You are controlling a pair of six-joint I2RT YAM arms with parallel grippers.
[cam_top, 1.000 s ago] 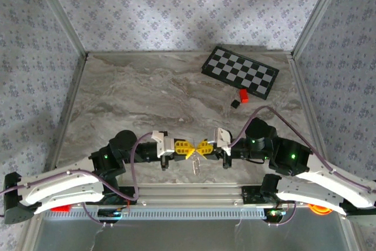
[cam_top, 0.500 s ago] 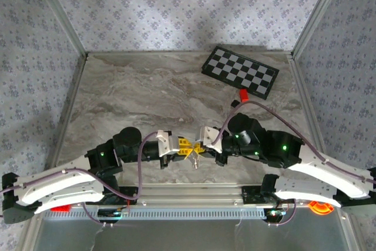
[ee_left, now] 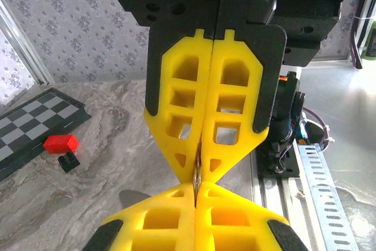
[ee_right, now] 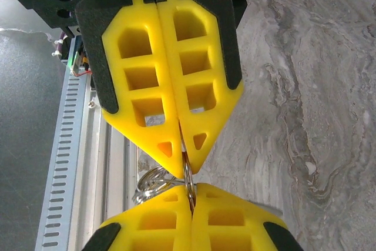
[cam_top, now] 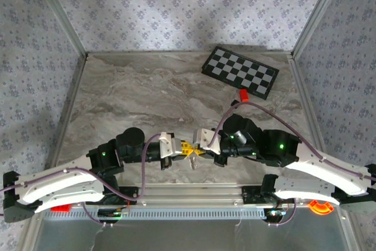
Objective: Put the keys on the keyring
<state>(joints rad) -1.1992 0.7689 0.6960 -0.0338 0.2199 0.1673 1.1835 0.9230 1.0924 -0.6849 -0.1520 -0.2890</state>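
Above the near edge of a marble-patterned table (cam_top: 129, 98), two arms meet tip to tip. The left gripper (cam_top: 187, 149) has its yellow fingers pressed together, nipping the thin silver keyring (ee_right: 187, 176) edge-on. From overhead the ring is too small to make out, and the keys (cam_top: 192, 161) read as a small silvery cluster hanging just below the meeting point. The right wrist camera brings the ring in sharp as a fine metal arc running between the two sets of fingertips, with silvery loops hanging to one side over the slotted rail (ee_right: 70, 163). The right gripper (cam_top: 198, 149) is likewise clamped tight on the ring. Far right, a checkerboard (cam_top: 239, 73) lies at the table's back with a red block (cam_top: 242, 94) just beside it. The left wrist camera picks out a small black block (ee_left: 69, 161) next to the red one.
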